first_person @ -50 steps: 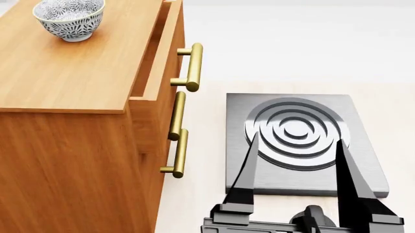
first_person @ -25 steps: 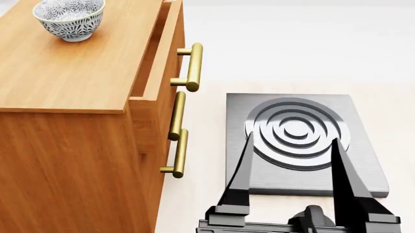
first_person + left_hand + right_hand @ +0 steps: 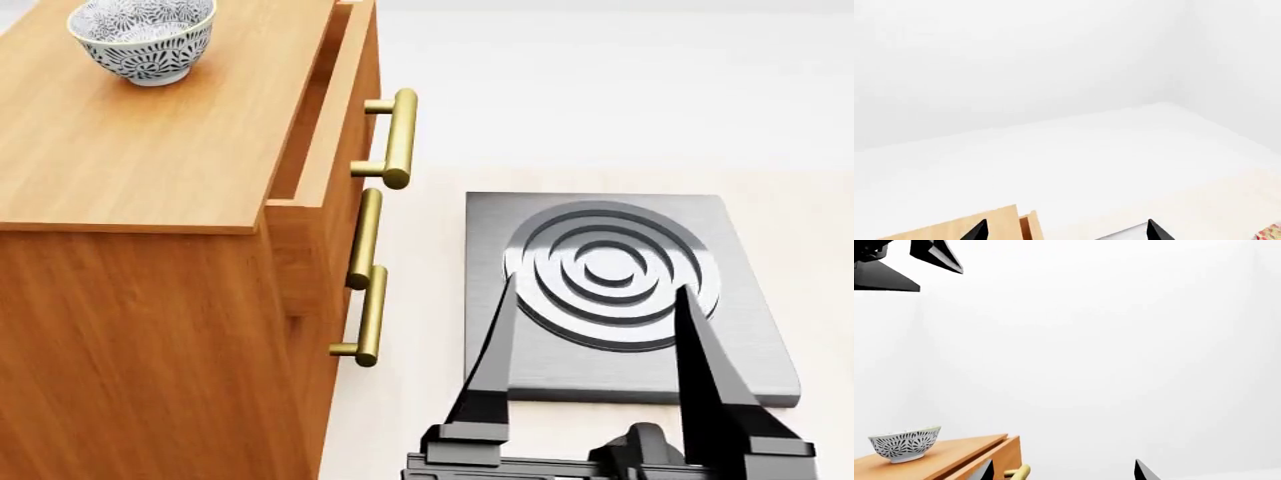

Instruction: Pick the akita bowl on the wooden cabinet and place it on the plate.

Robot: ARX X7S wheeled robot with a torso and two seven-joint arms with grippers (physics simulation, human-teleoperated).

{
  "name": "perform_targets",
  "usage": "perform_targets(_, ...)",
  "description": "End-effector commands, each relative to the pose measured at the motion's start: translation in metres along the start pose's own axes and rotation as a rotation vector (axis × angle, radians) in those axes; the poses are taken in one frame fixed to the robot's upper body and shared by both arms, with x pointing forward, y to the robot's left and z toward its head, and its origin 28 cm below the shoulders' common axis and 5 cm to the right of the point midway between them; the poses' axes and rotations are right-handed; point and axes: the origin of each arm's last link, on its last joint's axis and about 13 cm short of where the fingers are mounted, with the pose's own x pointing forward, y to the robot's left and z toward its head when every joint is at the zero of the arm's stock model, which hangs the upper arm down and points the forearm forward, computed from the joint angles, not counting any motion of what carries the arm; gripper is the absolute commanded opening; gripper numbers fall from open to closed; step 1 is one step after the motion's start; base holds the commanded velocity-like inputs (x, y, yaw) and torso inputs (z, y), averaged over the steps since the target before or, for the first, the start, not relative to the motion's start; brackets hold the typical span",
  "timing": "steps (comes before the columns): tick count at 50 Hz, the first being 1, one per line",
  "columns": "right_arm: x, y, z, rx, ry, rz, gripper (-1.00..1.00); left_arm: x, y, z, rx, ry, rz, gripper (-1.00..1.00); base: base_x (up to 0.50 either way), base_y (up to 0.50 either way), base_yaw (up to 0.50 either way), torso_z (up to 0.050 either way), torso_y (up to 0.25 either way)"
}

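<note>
The akita bowl, white with a dense dark petal pattern, stands upright at the far end of the wooden cabinet's top. My right gripper hangs open and empty to the right of the cabinet, over the grey stove, well short of the bowl. In the left wrist view my left gripper is open and empty, raised high, between the cabinet's edge and the stove. A pink-patterned sliver of the plate shows at that view's edge. The head view does not show the plate.
A grey square stove with concentric rings lies on the pale counter right of the cabinet. Brass bar handles stick out from the cabinet's drawers toward the right gripper. A black piece of my left arm shows high in the right wrist view.
My right gripper has shifted slightly to the left over the stove, still open. The bowl has not moved.
</note>
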Motion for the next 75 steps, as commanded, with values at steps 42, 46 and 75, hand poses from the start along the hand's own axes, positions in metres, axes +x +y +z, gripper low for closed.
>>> perform_targets(42,-0.001,0.006,-0.007,0.004,0.021,0.043,1.00,-0.020,0.065,-0.010,-0.026,0.141,0.390,1.00,0.00,0.00,0.00,0.000,0.000)
perform_targets(46,-0.001,0.005,-0.007,0.005,0.019,0.039,1.00,-0.019,0.073,-0.014,-0.042,0.145,0.414,1.00,0.00,0.00,0.00,0.000,0.000)
perform_targets(75,-0.002,0.006,-0.011,-0.002,0.032,0.044,1.00,-0.018,0.105,-0.040,-0.147,0.235,0.584,1.00,0.00,0.00,0.00,0.000,0.000)
